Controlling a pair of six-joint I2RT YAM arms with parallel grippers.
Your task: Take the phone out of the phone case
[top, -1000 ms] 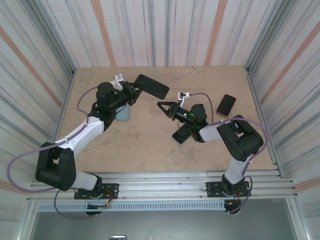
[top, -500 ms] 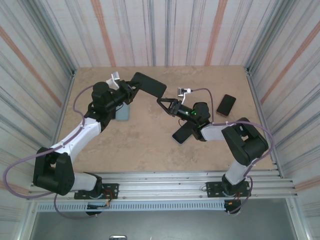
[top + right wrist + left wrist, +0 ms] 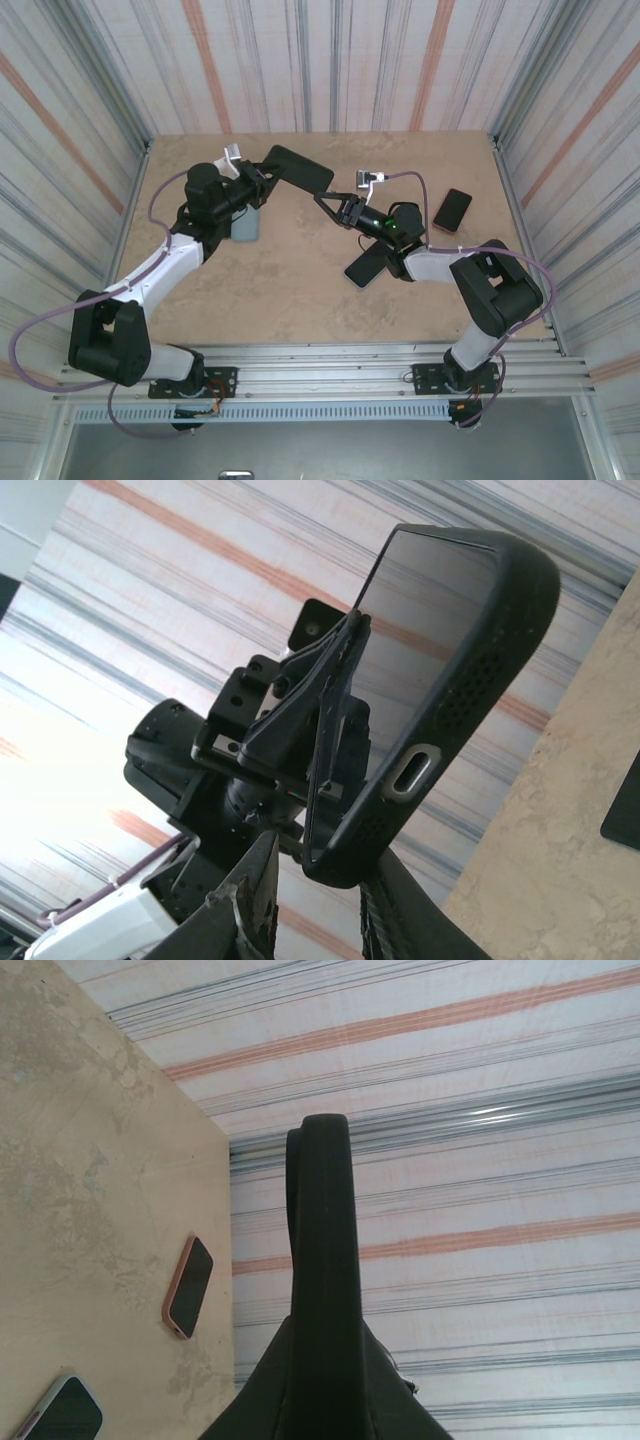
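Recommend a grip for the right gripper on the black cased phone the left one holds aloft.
Probably take the free short end of the black cased phone, pinching across its flat faces and coming in from the robot's right. The left gripper clamps the other end, leaving the free end jutting toward the open right gripper.

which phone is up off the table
The black-cased phone, held in the air by the left claw. The pink-edged phone and the pale-edged phone lie flat on the table.
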